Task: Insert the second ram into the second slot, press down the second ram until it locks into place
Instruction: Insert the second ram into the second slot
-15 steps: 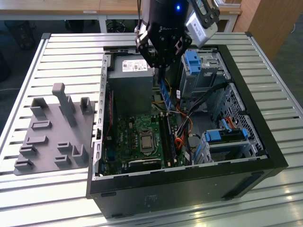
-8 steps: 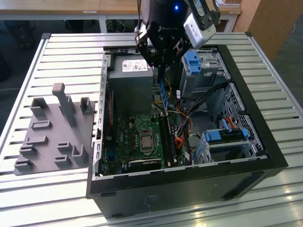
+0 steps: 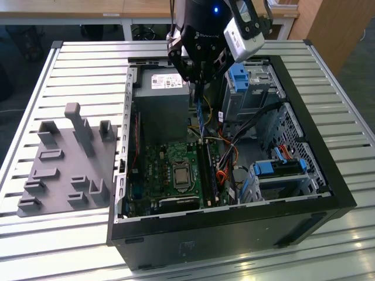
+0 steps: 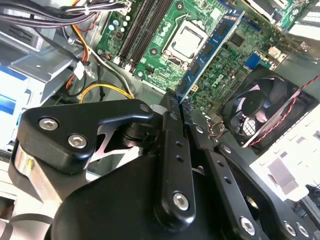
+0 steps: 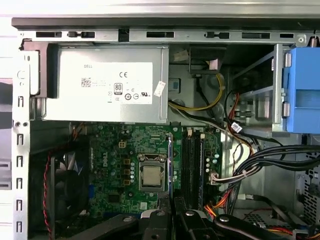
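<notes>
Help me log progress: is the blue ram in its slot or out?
Out. The pincer is shut on the second ram, holding it above the motherboard, clear of the dark slots.

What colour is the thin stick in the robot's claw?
Blue; the second ram shows best in the second wrist view.

A slatted metal table (image 3: 70, 64) stands before pale desks (image 3: 88, 9) and perhaps a wooden cabinet (image 3: 328, 17).
</notes>
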Action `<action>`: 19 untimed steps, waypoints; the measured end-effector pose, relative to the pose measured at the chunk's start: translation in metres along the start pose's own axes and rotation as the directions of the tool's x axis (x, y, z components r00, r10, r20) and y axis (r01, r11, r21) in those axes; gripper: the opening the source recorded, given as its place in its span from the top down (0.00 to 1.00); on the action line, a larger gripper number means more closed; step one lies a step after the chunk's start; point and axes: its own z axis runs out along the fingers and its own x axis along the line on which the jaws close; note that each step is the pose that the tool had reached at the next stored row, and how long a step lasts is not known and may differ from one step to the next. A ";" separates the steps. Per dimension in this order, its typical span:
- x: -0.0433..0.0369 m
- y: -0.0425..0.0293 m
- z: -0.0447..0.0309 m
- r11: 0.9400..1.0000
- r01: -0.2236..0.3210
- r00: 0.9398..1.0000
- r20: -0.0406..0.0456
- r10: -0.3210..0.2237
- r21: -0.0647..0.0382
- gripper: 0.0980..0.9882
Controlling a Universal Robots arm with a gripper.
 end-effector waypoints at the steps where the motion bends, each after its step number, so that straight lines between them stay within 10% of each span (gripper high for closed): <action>1: 0.0000 0.0000 0.0004 1.000 0.000 1.000 0.000 0.000 0.001 0.96; 19: -0.0051 -0.0041 0.0088 1.000 0.000 1.000 0.000 0.000 0.002 0.96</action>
